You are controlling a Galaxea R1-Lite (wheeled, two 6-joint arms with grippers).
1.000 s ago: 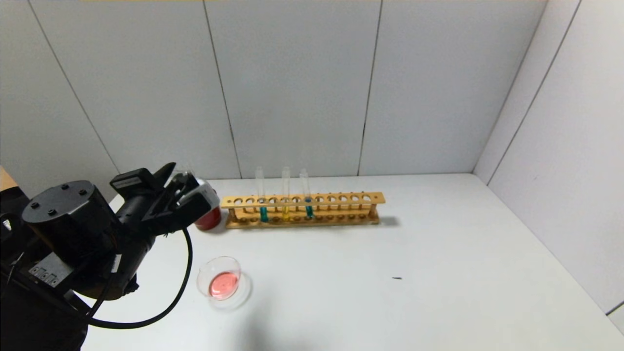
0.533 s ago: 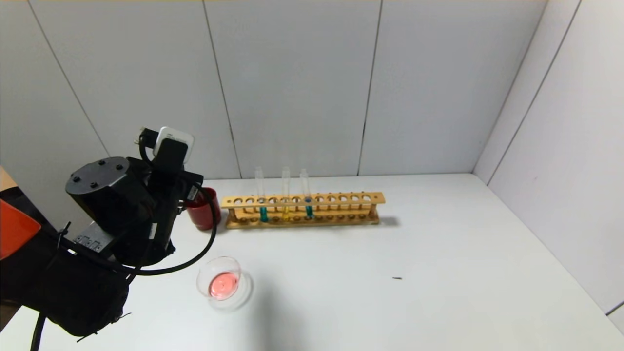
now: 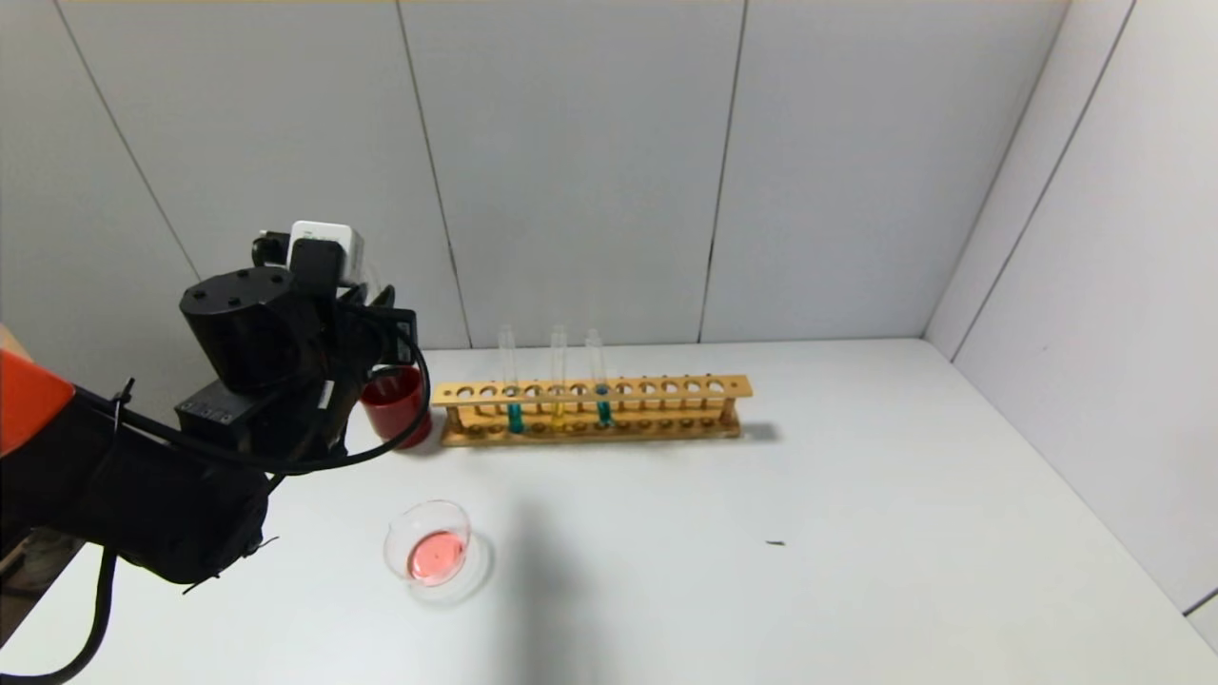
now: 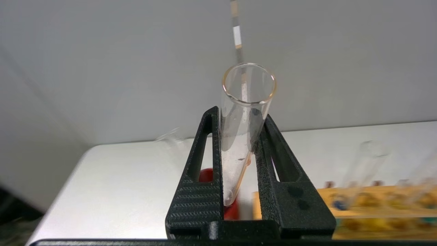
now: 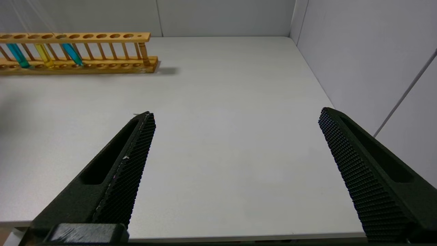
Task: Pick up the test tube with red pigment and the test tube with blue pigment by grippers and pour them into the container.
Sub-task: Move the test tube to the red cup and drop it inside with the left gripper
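Held tube: your left gripper (image 4: 239,150) has its fingers (image 4: 201,160) pinching the test tube with red pigment (image 4: 244,116) about mid-length, mouth up. It looks emptied, with only a faint orange trace near the round bottom.
Where it is: raised over the dark red cup (image 3: 395,404), at the left end of the wooden rack (image 3: 590,409).
Container (image 3: 433,547): it sits on the surface (image 3: 761,533) nearer you than the cup, with pink-red liquid already in it.
Blue tubes: two tubes with blue-teal liquid stand upright in the rack. Call the right-hand one the test tube with blue pigment (image 3: 599,381); a yellow tube (image 3: 558,376) stands between the pair.
Right gripper (image 5: 235,164): its fingers are spread wide over bare surface, well apart from the rack.
Handling: expect thin, stiff glass that is light, smooth and likely slippery, and that will crack under a hard squeeze.
Where to hold: take the blue tube on the bare glass above the rack's top rail, below the rim. Lift it straight up so it clears its hole without levering against the wood.
Risk: the tubes stand close together, so you could nudge the yellow one.
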